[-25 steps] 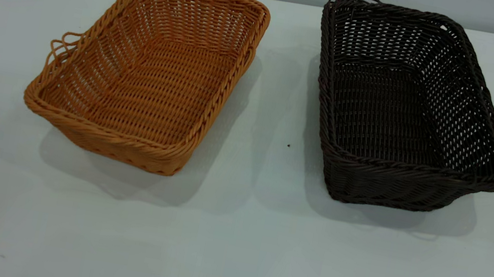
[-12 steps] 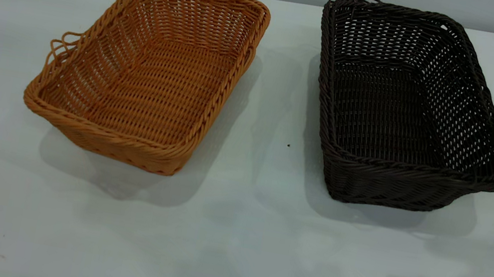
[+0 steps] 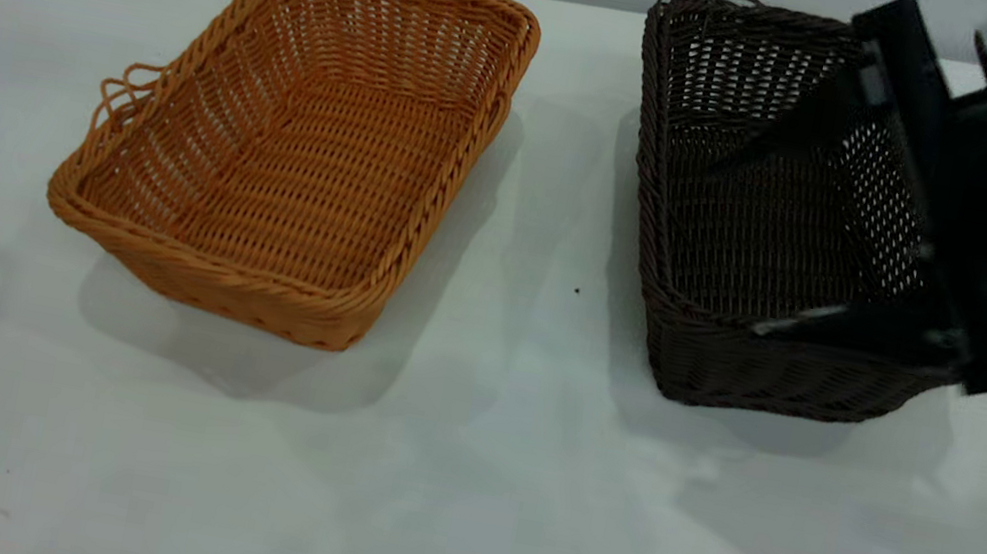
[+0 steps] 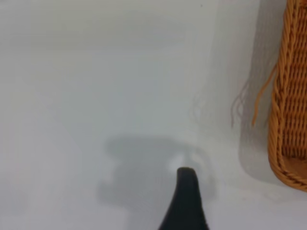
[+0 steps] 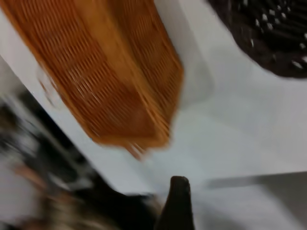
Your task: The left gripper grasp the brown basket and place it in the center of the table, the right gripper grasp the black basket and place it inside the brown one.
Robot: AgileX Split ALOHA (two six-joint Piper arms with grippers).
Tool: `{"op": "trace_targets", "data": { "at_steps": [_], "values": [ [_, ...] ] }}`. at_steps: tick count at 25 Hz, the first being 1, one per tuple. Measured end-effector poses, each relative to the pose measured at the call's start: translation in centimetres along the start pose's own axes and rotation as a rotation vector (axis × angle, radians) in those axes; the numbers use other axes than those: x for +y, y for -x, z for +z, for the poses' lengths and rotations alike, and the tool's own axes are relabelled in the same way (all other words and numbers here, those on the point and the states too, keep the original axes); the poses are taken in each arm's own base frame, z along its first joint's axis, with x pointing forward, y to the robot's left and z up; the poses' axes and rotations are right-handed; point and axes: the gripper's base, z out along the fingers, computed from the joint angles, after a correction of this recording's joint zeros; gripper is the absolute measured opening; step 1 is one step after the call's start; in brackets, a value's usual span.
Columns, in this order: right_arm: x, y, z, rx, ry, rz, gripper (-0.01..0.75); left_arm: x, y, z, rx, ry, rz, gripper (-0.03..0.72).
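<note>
Right claw is hanging over the black basket, fingers spread wide apart: one reaching across the far wall, the other lying along the near rim. Contact with the weave can't be judged. Green light is glowing on its body. Black basket is sitting on the counter at the exterior view's right, brown basket at its left, the two well apart with bare counter between.

Left claw is showing only one dark fingertip in its wrist view, hovering over bare counter beside the brown basket's outer wall, not touching it. Can't tell if it's apart or together.
</note>
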Motion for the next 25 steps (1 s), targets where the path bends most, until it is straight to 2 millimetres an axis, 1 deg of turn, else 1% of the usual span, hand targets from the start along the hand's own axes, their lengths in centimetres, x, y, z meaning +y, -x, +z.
{"op": "trace_targets", "data": {
  "at_steps": [3,6,8,14,17,22,25],
  "values": [
    [-0.4,0.6,0.8,-0.006,0.022,0.15,0.593,0.0,0.1,0.0,-0.001,0.0,0.0,0.562],
    [-0.8,0.7,1.2,-0.011,0.011,0.247,0.593,0.0,0.2,0.0,-0.005,0.0,-0.001,0.562],
    [-1.1,1.0,1.4,-0.049,-0.016,0.295,0.593,0.0,0.2,0.0,-0.006,0.0,-0.001,0.562],
    [-1.9,1.3,2.2,-0.188,-0.11,0.373,0.574,-0.1,0.3,0.1,-0.011,-0.013,-0.02,0.562],
    [-2.1,2.0,3.0,-0.225,-0.138,0.388,0.563,-0.2,0.5,0.5,-0.005,-0.022,-0.032,0.562],
    [-2.4,3.4,4.5,-0.248,-0.162,0.411,0.562,-0.2,1.3,1.7,0.027,-0.028,-0.038,0.562],
    [-2.7,4.1,4.8,-0.292,-0.185,0.428,0.562,-0.1,1.9,2.7,0.056,-0.032,-0.037,0.562]
  ]
}}
